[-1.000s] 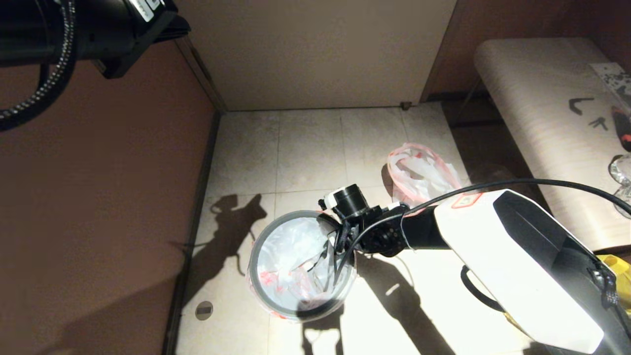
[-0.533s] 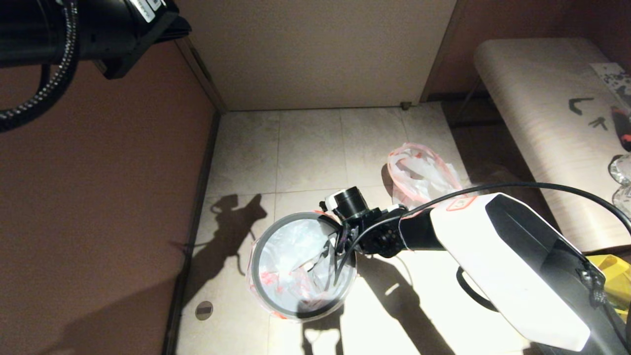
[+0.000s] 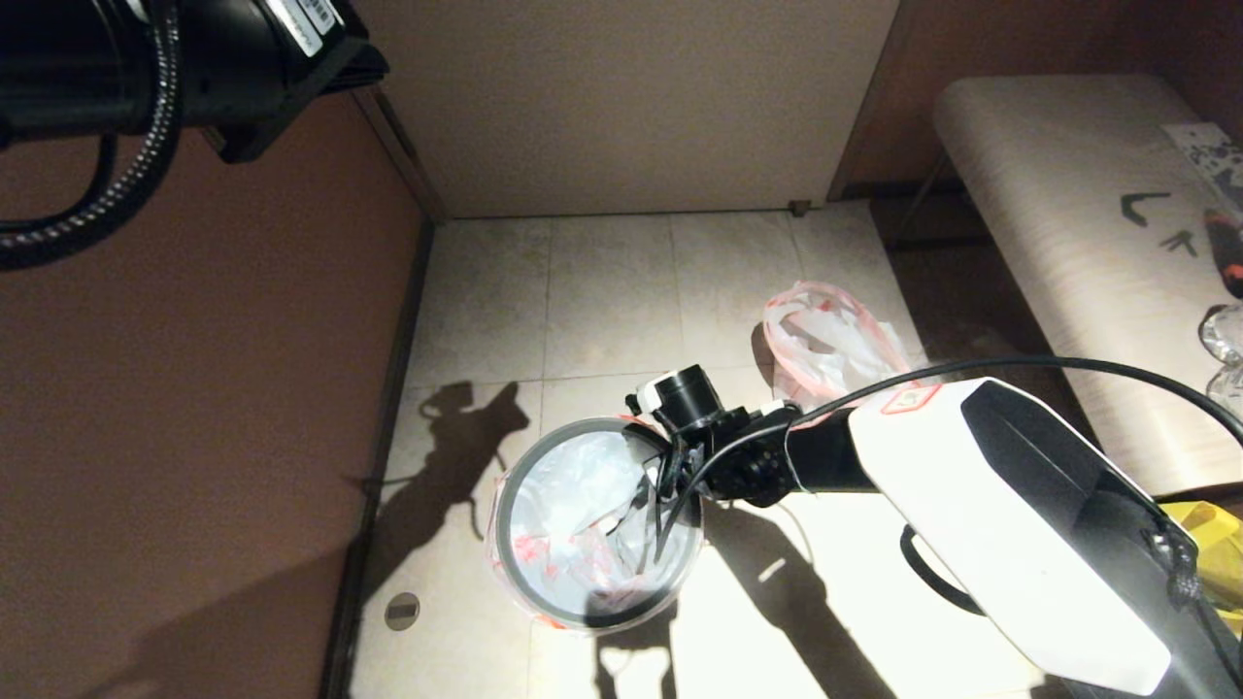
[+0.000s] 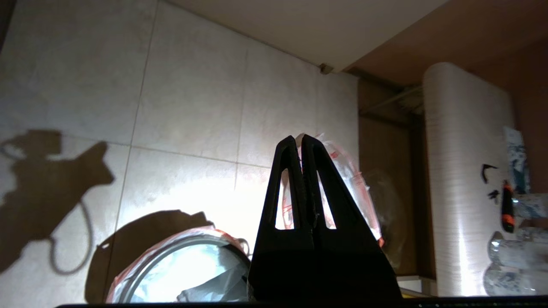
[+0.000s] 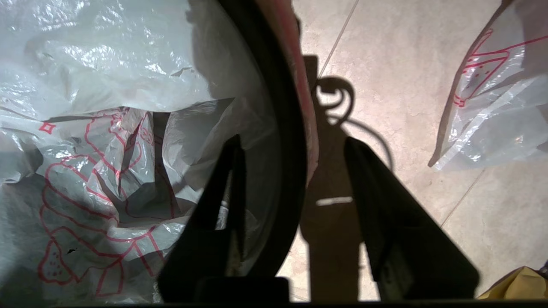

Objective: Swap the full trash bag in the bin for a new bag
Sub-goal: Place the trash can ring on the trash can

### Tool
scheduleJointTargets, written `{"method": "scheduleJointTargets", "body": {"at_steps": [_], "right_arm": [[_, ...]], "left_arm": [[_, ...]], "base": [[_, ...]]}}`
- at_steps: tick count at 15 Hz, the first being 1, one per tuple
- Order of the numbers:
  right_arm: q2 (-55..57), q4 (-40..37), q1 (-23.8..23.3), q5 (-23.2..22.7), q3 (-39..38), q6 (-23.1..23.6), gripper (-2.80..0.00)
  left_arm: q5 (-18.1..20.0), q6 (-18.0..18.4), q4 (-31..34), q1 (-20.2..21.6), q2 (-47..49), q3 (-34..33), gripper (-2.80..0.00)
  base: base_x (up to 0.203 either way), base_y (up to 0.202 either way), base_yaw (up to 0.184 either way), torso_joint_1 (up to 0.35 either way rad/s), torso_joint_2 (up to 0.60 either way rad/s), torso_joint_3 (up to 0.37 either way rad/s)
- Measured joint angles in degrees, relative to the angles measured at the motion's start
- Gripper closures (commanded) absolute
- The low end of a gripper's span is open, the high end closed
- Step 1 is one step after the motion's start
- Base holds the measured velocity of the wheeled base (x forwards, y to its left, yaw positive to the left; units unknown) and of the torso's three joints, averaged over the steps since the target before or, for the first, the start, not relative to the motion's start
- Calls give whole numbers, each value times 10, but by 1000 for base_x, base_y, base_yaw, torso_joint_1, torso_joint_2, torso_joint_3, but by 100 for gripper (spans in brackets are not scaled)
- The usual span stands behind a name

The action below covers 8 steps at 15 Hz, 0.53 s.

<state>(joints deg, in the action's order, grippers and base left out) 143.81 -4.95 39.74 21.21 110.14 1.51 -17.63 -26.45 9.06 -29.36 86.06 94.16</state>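
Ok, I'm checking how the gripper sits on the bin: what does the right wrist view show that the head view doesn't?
Only the right wrist view: the right gripper is open and straddles the small round black bin at its hoop, one finger inside, one outside. Only the head view: the whole round hoop, the left arm raised far off, and a pale bench. Both: the thin translucent white new bag lining the bin, and the translucent white full trash bag on the floor beside it.
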Motion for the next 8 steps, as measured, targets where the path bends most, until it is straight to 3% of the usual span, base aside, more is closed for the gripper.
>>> {"method": "scheduleJointTargets", "body": {"at_steps": [4, 5, 6, 8], "right_arm": [[-62, 2, 5, -15, -61, -31, -280], [-82, 4, 6, -37, -97, -51, -39], [-101, 11, 6, -68, -136, -71, 0], [-125, 65, -6, -151, -208, -100, 0]], "left_arm": [[7, -17, 37, -3, 31, -33, 0], [8, -34, 49, -6, 34, -62, 0], [9, -55, 55, -8, 37, -96, 0], [21, -97, 55, -6, 41, -177, 0]], "base": [[0, 0, 0, 0, 0, 0], [0, 0, 0, 0, 0, 0], [0, 0, 0, 0, 0, 0], [0, 0, 0, 0, 0, 0]]}}
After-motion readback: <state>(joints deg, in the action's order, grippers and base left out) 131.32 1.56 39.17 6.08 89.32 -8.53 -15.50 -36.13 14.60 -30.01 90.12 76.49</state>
